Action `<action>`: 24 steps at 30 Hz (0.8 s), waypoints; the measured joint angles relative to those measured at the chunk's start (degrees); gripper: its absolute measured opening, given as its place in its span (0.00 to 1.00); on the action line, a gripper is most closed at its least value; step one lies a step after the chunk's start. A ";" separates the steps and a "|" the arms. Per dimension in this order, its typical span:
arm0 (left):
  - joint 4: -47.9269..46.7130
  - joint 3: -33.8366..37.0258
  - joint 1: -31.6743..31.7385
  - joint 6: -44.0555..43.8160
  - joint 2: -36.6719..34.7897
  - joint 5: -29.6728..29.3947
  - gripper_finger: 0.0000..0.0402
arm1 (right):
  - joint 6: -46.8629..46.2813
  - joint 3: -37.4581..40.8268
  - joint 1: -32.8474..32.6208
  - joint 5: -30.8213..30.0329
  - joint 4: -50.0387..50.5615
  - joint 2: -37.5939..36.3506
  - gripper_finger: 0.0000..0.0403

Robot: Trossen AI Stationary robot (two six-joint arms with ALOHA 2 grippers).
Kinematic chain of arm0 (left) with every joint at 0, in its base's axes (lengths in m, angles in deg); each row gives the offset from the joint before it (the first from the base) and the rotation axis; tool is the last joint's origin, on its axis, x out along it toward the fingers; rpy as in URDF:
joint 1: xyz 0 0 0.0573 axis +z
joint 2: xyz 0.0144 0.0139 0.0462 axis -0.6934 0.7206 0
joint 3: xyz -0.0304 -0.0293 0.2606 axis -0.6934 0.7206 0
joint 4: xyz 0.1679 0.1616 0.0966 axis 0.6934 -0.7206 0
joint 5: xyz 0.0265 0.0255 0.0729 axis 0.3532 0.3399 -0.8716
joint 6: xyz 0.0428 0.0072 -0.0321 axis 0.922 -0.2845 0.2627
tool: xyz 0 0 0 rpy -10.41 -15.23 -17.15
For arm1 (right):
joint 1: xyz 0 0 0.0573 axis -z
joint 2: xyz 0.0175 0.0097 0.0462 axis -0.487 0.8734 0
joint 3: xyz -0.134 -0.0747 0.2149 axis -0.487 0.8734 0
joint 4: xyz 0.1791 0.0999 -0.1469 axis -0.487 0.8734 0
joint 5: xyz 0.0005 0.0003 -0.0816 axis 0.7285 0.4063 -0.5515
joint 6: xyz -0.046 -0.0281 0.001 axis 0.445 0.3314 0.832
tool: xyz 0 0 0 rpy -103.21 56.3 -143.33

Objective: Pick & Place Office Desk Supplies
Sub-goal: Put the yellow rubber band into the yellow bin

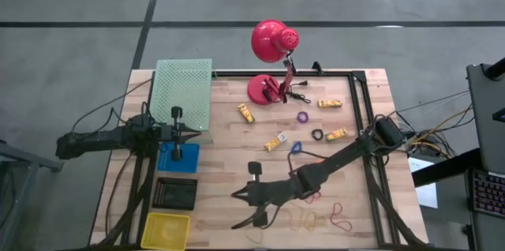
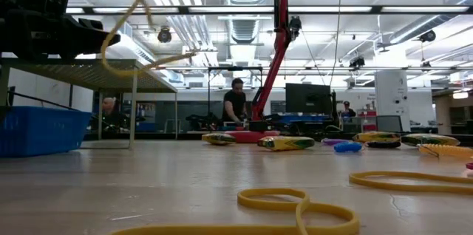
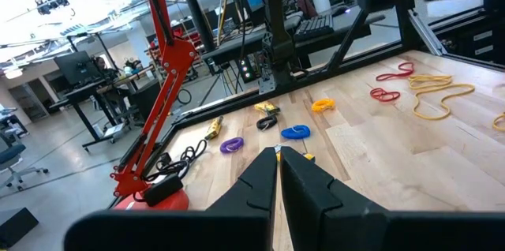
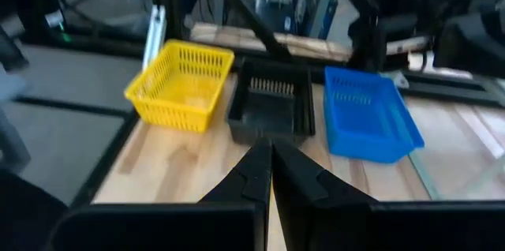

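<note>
The clenched left gripper (image 1: 175, 129) is empty near the blue tray (image 1: 188, 156) at nine o'clock, while the right gripper (image 1: 256, 204), pinched on a tan rubber band, hovers near six o'clock by loose bands (image 1: 308, 219)

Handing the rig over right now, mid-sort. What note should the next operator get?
Left pincer: shut, empty, held up near the blue basket.
Right pincer: shut on a tan rubber band, over the table's front.
Loose on the table: yellow pieces, purple ring, black ring, blue ring, red bands, tan bands.
Done: baskets look empty.
Left: drop the band, then sort the rest.
</note>
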 joint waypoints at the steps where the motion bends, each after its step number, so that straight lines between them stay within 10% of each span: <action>1: 0.00 0.00 -0.02 0.00 0.00 0.00 0.06 | 0.15 0.00 0.00 0.02 -0.95 0.00 0.02; 24: 0.00 0.02 -0.02 0.00 0.00 0.00 0.06 | 3.20 -0.24 0.55 1.77 -14.97 5.87 0.02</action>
